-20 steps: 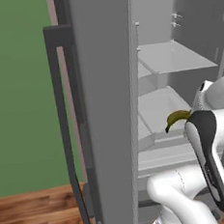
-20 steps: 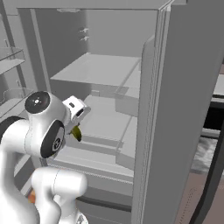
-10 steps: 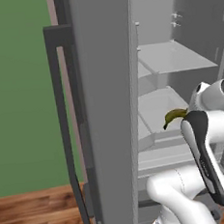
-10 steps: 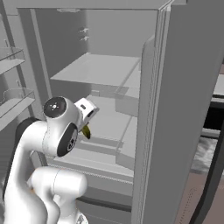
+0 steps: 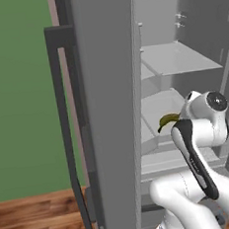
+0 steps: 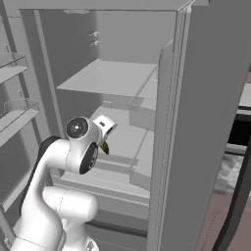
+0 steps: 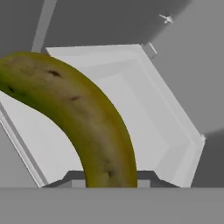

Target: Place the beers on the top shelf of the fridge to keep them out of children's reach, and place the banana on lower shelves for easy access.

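Now we carry curved dark yellow-green banana [image 7: 87, 118], claw clamped shut on it, inside tall grey fridge [image 5: 111, 112]. Banana long axis points ahead over pale lower shelf [image 7: 144, 127], hanging above it near front edge; we judge next move: forward, down.

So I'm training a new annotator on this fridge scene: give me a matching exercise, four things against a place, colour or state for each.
Things:
1. banana
2. top shelf
3. fridge door handle
4. wall

Descriptions:
A. green
B. dark upright bar
C. held in the pincer
D. bare pale panel

Pairs: 1-C, 2-D, 3-B, 4-A
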{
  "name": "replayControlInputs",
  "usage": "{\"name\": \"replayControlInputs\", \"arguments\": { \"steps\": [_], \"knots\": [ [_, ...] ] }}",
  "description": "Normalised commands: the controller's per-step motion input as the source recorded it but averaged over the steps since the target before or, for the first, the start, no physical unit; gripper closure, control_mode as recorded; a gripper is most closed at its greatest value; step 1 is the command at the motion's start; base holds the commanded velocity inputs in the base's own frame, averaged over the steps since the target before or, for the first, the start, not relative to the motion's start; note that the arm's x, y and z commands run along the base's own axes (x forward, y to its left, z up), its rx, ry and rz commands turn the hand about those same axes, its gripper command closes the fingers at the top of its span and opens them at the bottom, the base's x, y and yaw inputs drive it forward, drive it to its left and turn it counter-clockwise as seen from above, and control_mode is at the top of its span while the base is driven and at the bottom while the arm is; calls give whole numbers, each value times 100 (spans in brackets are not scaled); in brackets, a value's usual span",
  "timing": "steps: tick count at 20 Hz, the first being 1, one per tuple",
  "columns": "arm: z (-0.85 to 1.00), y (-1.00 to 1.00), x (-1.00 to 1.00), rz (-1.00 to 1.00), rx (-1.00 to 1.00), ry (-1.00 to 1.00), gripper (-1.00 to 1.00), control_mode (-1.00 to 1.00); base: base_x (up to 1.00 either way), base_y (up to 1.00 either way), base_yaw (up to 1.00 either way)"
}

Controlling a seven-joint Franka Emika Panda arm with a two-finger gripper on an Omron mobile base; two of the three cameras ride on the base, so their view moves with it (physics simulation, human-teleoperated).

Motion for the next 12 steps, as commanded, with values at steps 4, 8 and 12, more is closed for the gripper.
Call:
{"name": "replayControlInputs", "arguments": {
  "steps": [4, 8, 12],
  "knots": [
    [-37, -12, 63, 0, 0, 0, 100, -100, 0, 0, 0],
    [-28, -16, 61, 0, 0, 0, 100, -100, 0, 0, 0],
    [-9, -18, 55, 0, 0, 1, 100, -100, 0, 0, 0]
  ]
}}
